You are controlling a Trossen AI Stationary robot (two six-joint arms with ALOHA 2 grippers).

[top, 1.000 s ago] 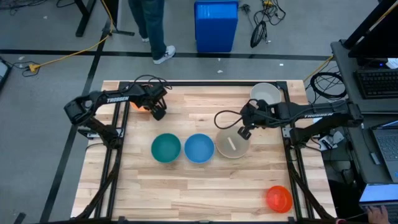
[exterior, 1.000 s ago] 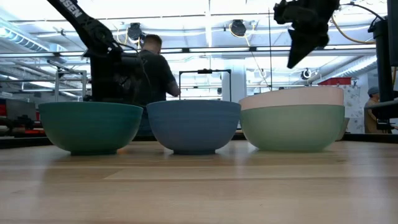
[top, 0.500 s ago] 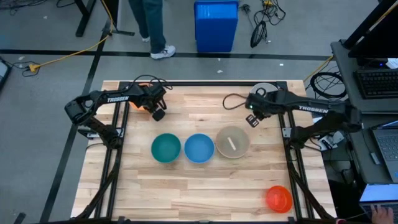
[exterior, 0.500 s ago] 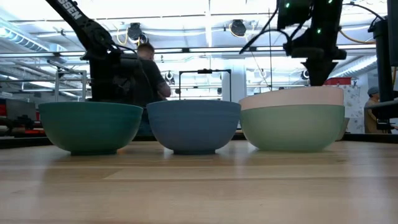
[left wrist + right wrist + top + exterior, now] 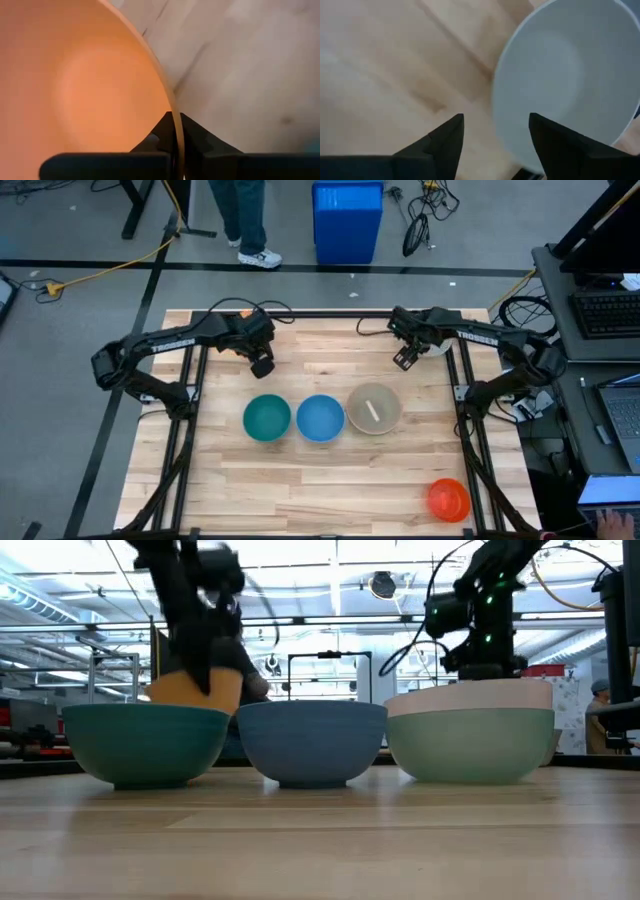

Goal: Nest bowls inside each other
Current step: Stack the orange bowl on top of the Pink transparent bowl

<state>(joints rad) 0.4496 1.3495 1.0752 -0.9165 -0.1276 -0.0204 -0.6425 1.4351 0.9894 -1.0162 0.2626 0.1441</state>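
My left gripper (image 5: 262, 366) is shut on an orange bowl (image 5: 195, 690) and holds it up behind the teal bowl (image 5: 267, 418). The teal bowl, a blue bowl (image 5: 320, 418) and a pale pink bowl (image 5: 470, 697) nested in a sage green bowl (image 5: 470, 745) stand in a row mid-table. A red-orange bowl (image 5: 449, 498) sits near the front right corner. My right gripper (image 5: 496, 122) is open near the far right corner. It points down over the near rim of a grey-white bowl (image 5: 565, 75) without touching it. My left gripper pinches the orange bowl's rim (image 5: 170, 100), one finger inside the bowl and one outside. The fingers come steeply from above. The bowl hangs at the fingers, raised off the table; the teal bowl hides its underside in the low view.
A black frame (image 5: 300, 313) runs around the wooden table top. Bare wood lies in front of the row of bowls and between the two grippers. On the floor beyond the far edge stand a big blue bin (image 5: 347, 220) and a person (image 5: 245, 225).
My left gripper has risen with the orange bowl, lifting it off the table, and has moved toward the table's right and near side. My right gripper has swung from above the pale pink bowl toward the far edge and come down over the grey-white bowl.
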